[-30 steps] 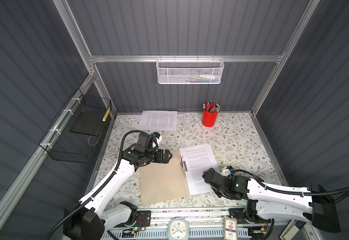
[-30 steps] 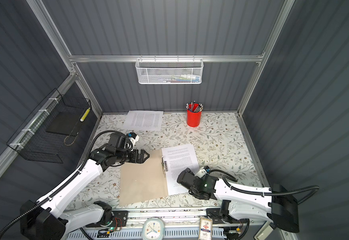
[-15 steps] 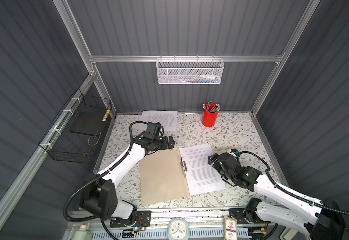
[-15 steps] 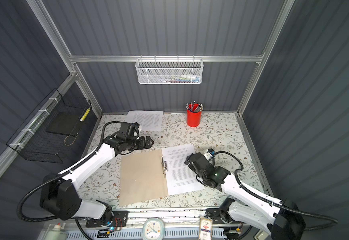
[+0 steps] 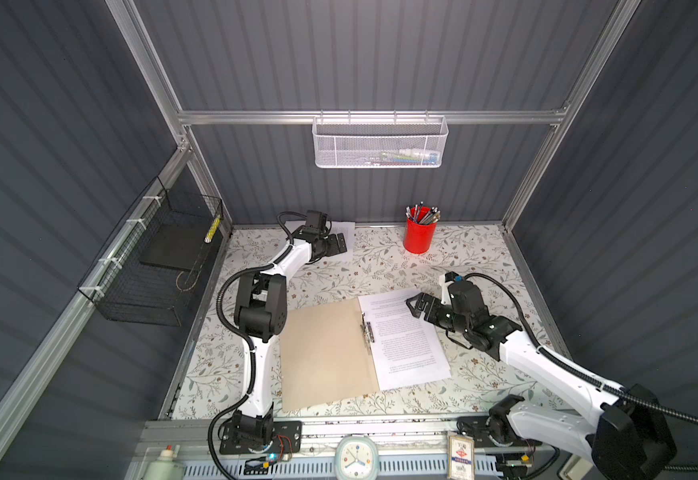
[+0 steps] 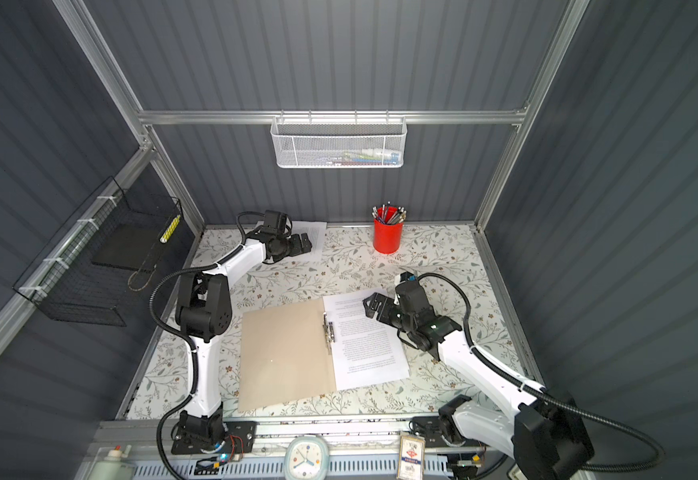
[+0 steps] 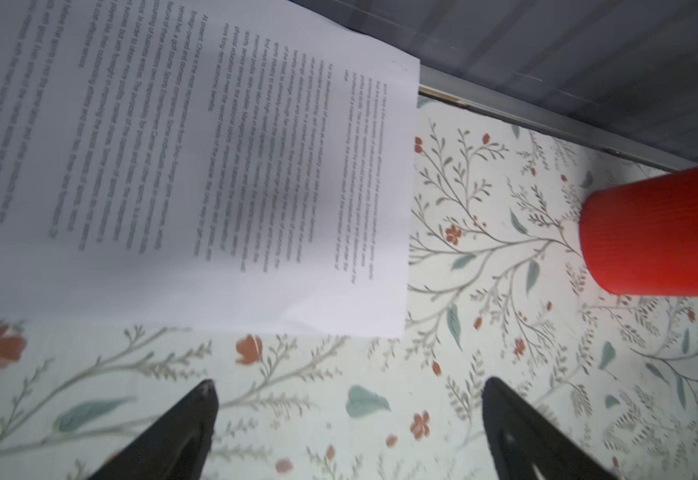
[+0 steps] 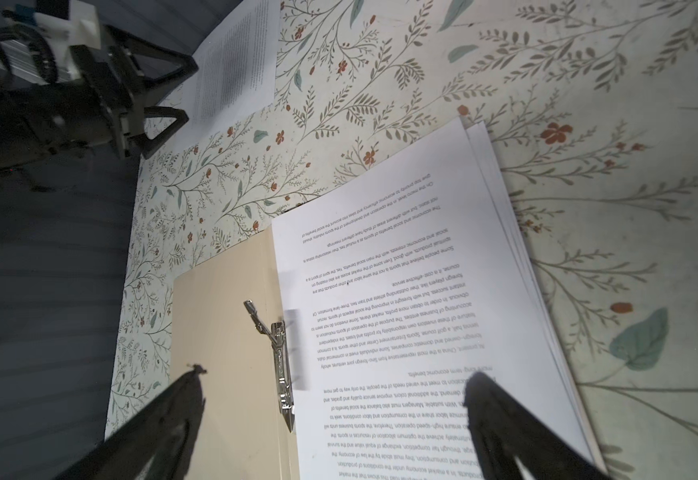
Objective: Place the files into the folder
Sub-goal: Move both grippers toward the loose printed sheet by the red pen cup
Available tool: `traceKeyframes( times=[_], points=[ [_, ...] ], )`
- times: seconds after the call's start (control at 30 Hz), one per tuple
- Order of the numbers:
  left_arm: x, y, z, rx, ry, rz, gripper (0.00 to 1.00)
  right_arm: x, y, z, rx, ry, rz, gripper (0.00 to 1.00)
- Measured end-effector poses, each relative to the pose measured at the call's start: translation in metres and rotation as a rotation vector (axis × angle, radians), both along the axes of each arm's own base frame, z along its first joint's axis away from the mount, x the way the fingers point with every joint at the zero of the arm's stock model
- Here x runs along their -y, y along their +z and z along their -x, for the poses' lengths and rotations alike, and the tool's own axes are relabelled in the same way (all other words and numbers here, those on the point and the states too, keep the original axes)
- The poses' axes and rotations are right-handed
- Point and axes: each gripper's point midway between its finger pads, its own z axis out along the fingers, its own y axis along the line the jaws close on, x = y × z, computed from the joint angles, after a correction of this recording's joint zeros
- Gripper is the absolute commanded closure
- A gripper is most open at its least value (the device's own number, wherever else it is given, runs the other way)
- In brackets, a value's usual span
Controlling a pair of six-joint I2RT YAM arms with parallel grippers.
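The tan folder [image 5: 322, 353] [image 6: 285, 353] [image 8: 222, 332] lies open on the table, its metal clip [image 5: 367, 332] [image 8: 279, 365] along the spine. A stack of printed files [image 5: 405, 336] [image 6: 368, 336] [image 8: 401, 291] rests on its right half. One more printed sheet [image 5: 345, 241] [image 6: 316, 239] [image 7: 173, 166] lies at the back left. My left gripper [image 5: 337, 245] [image 6: 303, 243] [image 7: 347, 384] hovers open and empty at that sheet's near edge. My right gripper [image 5: 414, 303] [image 6: 371, 305] [image 8: 337, 374] stands open and empty above the stack's far end.
A red pen cup [image 5: 419, 237] [image 6: 387, 237] [image 7: 663, 237] stands at the back, right of the loose sheet. A white mesh basket [image 5: 380, 143] hangs on the back rail. A black wire basket [image 5: 160, 257] on the left wall holds a black slab [image 5: 173, 249].
My left gripper has swung from the folder's far edge back to the loose sheet. My right gripper has moved from the stack's near end to its far end. Both stayed open.
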Motion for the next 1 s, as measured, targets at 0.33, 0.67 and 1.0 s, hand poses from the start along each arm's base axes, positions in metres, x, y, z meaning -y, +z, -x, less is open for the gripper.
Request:
traceKeyframes(
  times=[0.33,0.67,1.0],
  points=[
    [-0.015,-0.050,-0.053,0.022,-0.022,-0.014,0.00,-0.008,0.000,0.009,-0.002,0.098,-0.058,0.01],
    [-0.009,-0.051,-0.068,0.057,-0.053,0.039,0.00,-0.011,-0.011,0.005,-0.047,0.128,-0.061,0.01],
    [0.011,-0.048,-0.030,0.013,-0.113,0.143,0.00,-0.001,-0.001,-0.016,-0.028,0.094,-0.073,0.01]
  ],
)
